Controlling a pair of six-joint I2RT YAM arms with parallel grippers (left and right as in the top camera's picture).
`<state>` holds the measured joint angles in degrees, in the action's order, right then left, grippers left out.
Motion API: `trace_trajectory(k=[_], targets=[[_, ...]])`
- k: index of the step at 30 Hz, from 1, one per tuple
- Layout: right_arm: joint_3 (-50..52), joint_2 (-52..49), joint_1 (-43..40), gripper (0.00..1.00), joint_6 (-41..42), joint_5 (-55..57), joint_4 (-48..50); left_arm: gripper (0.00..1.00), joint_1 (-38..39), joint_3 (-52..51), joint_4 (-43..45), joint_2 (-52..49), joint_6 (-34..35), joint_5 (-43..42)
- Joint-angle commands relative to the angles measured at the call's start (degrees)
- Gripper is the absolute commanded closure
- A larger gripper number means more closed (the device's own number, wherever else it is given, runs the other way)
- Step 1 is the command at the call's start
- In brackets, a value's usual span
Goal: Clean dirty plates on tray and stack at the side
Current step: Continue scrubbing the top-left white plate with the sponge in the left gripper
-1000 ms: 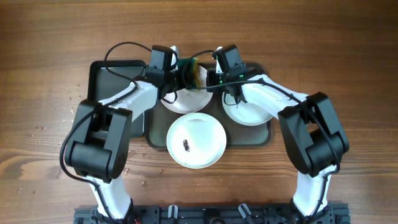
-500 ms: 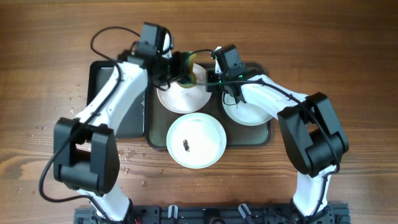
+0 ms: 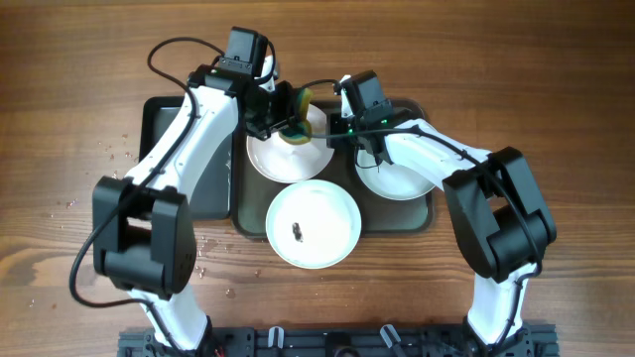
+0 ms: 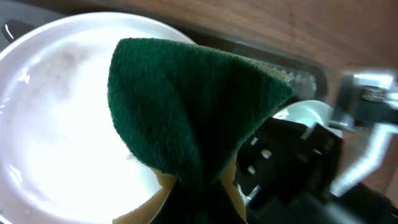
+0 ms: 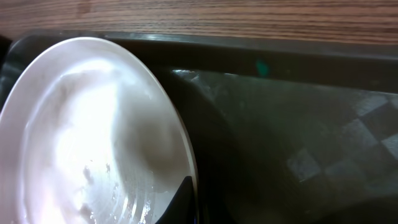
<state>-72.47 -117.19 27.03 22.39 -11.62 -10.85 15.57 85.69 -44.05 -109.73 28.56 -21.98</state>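
Plates [image 3: 327, 210] — three, white, round; near one dark-smeared.

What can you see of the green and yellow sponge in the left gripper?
The sponge has a dark green fibrous scouring face over a yellow foam layer. It looks soft, bent into a pointed fold and pinched at its lower end by the shut left gripper. It hangs over the far part of a round white plate on the dark grey-green tray; contact with the plate cannot be told.
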Motion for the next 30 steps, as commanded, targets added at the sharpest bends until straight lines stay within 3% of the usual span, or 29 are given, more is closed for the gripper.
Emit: trace_trajectory(k=[1,22,30], targets=[[-0.15,-1.01,0.17,0.96,-1.29,-2.43,0.2,0.96,0.07,1.11,2.05,-2.25,-1.31,-0.52],[-0.15,-1.01,0.17,0.96,-1.42,-2.38,0.55,0.96,4.24,0.79,4.39,-11.87,-1.09,-0.39],[-0.15,-1.01,0.17,0.96,-1.42,-2.12,0.57,0.96,2.91,0.79,0.44,-12.81,-1.36,8.22]])
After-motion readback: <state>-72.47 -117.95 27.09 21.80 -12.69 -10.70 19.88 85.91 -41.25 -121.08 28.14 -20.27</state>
